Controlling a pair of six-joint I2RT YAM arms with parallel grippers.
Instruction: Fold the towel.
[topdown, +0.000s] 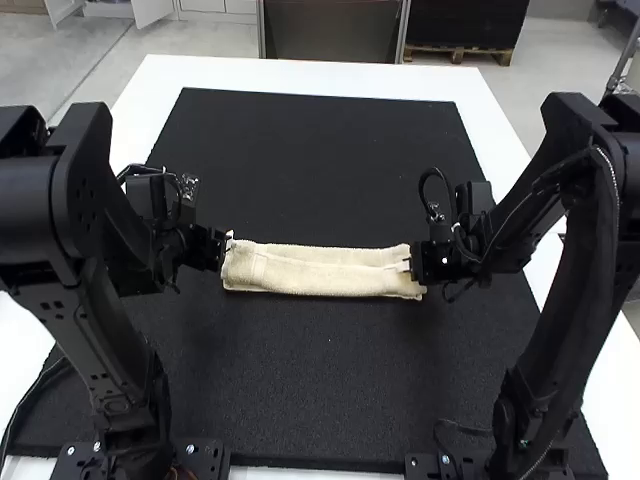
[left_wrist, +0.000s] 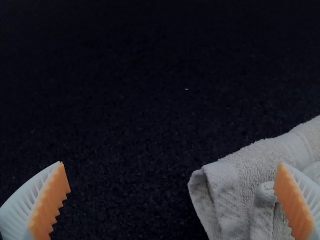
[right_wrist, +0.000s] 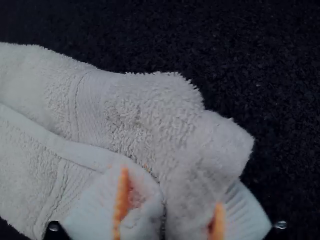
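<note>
The cream towel (topdown: 320, 270) lies as a long narrow folded strip across the black mat, with a lengthwise edge along its top. At its left end is my left gripper (topdown: 228, 245). In the left wrist view that gripper (left_wrist: 172, 200) is open, one finger over the end of the towel (left_wrist: 245, 170), dark mat between the fingers. My right gripper (topdown: 410, 262) is at the strip's right end. Seen from the right wrist, this gripper (right_wrist: 170, 207) is shut on a bunched end of the towel (right_wrist: 150, 110), with thick cloth between its orange pads.
A black mat (topdown: 320, 160) covers most of the white table (topdown: 300, 72), whose rim shows along the back and sides. The two arms stand at the left and right, their forearms above the mat's sides.
</note>
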